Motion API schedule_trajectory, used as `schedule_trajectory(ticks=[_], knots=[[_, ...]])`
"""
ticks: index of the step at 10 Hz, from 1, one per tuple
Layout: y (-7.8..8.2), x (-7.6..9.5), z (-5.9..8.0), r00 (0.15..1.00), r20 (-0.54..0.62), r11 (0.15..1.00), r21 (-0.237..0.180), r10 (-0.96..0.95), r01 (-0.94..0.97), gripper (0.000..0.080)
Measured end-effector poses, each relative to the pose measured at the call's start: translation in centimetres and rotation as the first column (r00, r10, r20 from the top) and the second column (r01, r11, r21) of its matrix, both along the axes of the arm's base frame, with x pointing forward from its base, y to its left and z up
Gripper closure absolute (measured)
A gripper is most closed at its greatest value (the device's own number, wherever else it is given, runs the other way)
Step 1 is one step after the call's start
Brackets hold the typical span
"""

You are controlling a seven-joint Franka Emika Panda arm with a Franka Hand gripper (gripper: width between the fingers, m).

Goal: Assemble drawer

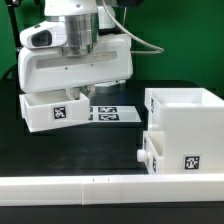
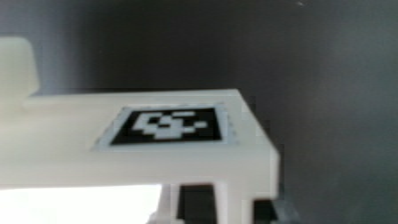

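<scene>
A white open drawer box [image 1: 52, 110] with a marker tag on its side is held up in my gripper above the dark table at the exterior view's left. The arm's white hand stands right above it, and my gripper [image 1: 79, 93] reaches down to the box's upper wall. In the wrist view that white tagged wall [image 2: 169, 128] fills the lower left part of the frame. My gripper [image 2: 233, 206] has one dark finger [image 2: 198, 205] on each side of the wall, with no gap showing. A white drawer cabinet [image 1: 186, 122] stands at the exterior view's right, with a second drawer [image 1: 172, 156] in its lower slot.
The marker board [image 1: 108, 114] lies flat on the table between the drawer box and the cabinet. A long white rail [image 1: 110, 187] runs along the front edge. A green wall stands behind the arm.
</scene>
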State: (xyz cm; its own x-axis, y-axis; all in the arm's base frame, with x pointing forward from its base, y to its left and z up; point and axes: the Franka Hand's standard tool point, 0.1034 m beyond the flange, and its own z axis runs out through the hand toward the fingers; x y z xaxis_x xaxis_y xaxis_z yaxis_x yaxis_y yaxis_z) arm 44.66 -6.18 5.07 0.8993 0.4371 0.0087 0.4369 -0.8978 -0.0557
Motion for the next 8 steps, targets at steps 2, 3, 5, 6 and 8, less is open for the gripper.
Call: schedule_trajectory(ticks=[2, 3, 5, 6, 8], knots=[[-0.2, 1.1, 0.3, 0.968, 0.024, 0.968, -0.022, 0.249, -0.249, 0.0757], [-0.4, 1.8, 0.6, 0.939, 0.027, 0.939, -0.026, 0.343, -0.342, 0.0757], [-1.0, 5.1, 2.6, 0.848, 0.012, 0.847, -0.051, 0.53, -0.529, 0.0757], [-1.0, 5.1, 2.5, 0.815, 0.016, 0.815, -0.055, 0.579, -0.577, 0.0757], [-1.1, 5.0, 2.4, 0.736, 0.011, 0.736, -0.055, 0.676, -0.675, 0.0757]])
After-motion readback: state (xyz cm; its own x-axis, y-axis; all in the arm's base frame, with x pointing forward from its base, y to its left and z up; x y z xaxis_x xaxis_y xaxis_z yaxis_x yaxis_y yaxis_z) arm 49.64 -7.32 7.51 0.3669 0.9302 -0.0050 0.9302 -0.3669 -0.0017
